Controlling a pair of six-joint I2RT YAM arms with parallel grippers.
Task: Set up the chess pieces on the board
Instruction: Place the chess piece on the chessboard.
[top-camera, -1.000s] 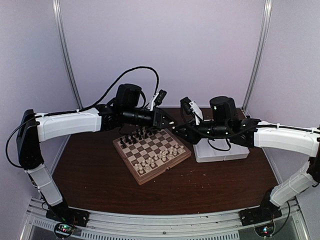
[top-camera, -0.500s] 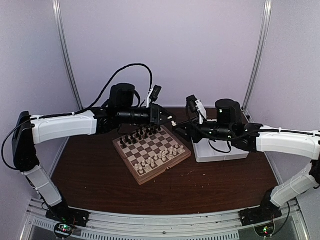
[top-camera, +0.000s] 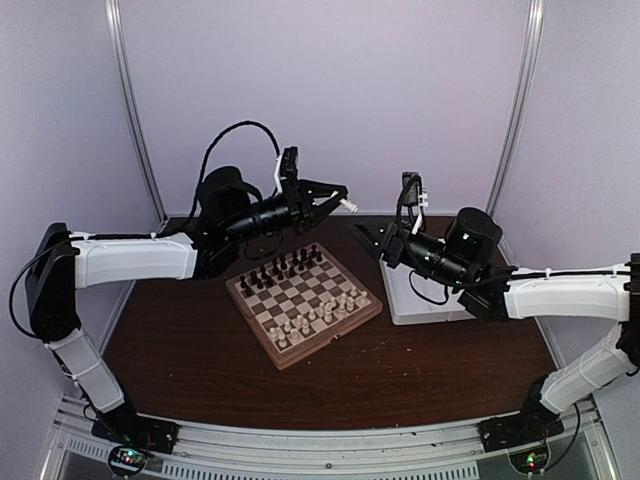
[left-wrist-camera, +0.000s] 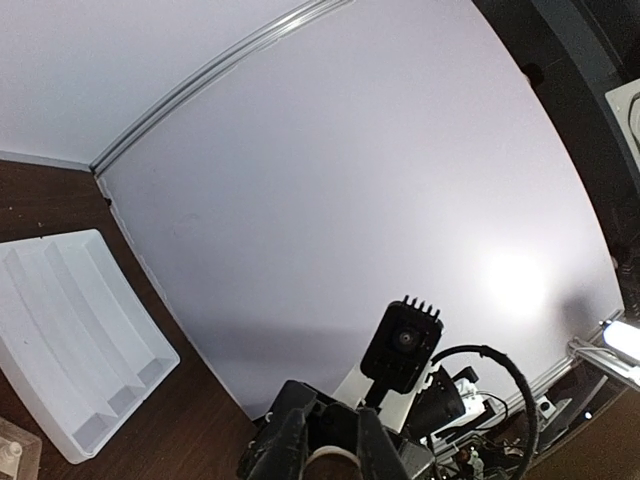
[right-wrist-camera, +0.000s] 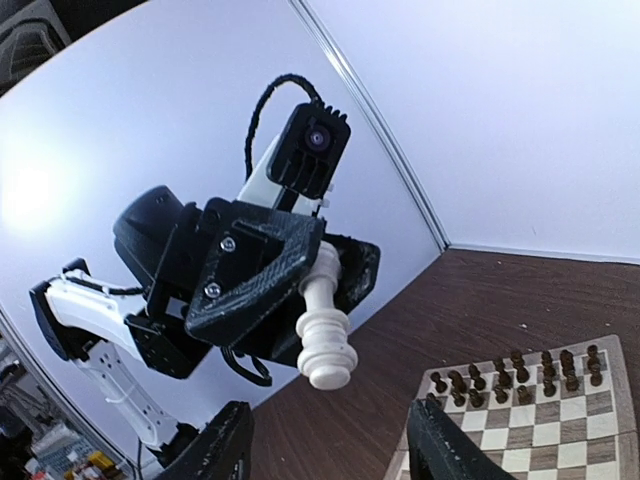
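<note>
Cream-white turned chess piece (right-wrist-camera: 326, 335) is off the board: pinched by its base end in the black two-finger left hand (right-wrist-camera: 322, 268), up in the air, w/ the head end sticking out past the fingertips. Left hand is narrow, clamped on it.

Piece looks light, stiff and smooth-finished, so prob. slippery. The round body could pivot or roll in a two-point pinch. Best hold, I'd say: across the stem just above the flared end, fingers square to the axis, leaving the base free to land flat.

Right hand (right-wrist-camera: 335, 450) faces it, just short of that head end, fingers (right-wrist-camera: 228, 445) apart w/ nothing between.

Square wooden checkered board w/ thick light rim (top-camera: 300, 357) lies below both hands on the dark brown surface (top-camera: 200, 370). Dark figures (top-camera: 280, 268) are on its far rows, other cream figures (top-camera: 315, 318) on the near side. White compartment tray (top-camera: 440, 310) sits under the right arm, just beside the board.
</note>
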